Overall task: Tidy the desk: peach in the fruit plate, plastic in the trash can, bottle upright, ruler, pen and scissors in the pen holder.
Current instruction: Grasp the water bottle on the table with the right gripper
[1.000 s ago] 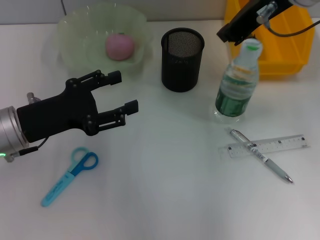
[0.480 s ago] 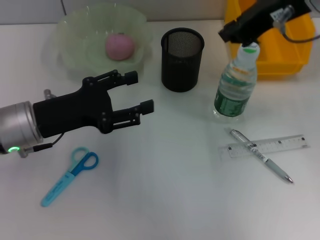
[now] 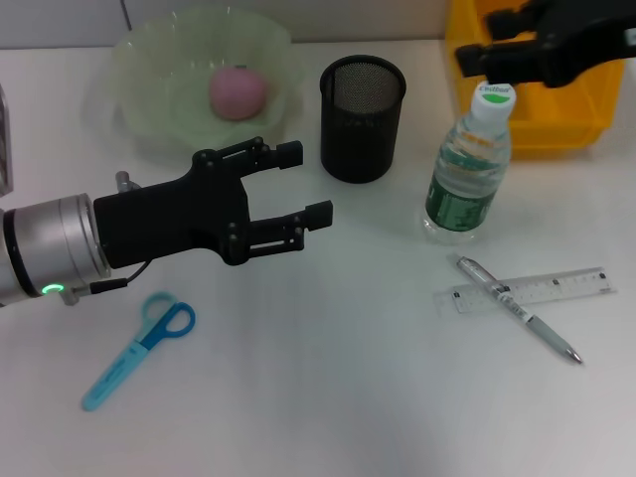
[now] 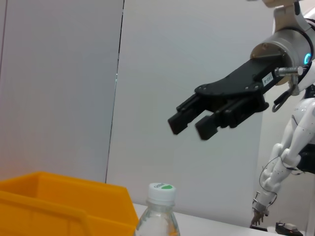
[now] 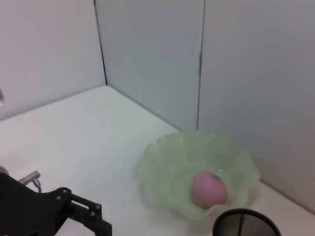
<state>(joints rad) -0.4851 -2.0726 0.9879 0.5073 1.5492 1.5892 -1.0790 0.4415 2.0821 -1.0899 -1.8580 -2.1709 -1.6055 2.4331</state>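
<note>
While the left gripper (image 3: 293,194) reaches level over the worktop (image 3: 338,378), jaws wide, the right gripper (image 3: 497,45) hovers at 12 o'clock above the upright bottle (image 3: 467,169). Left wrist view: right gripper (image 4: 189,118) slightly parted above the bottle cap (image 4: 161,192). Right wrist view: peach (image 5: 209,189) in fruit plate (image 5: 162,172).

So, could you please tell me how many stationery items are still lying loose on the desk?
3: the scissors near the front left, the ruler at right, and the pen crossing it.

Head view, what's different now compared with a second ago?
The left hand, fingers open and empty, has travelled forward across the desk toward the black mesh pen holder. The right hand has lifted off the clear plastic bottle, which stands upright. Blue scissors, silver pen and clear ruler haven't moved.
</note>
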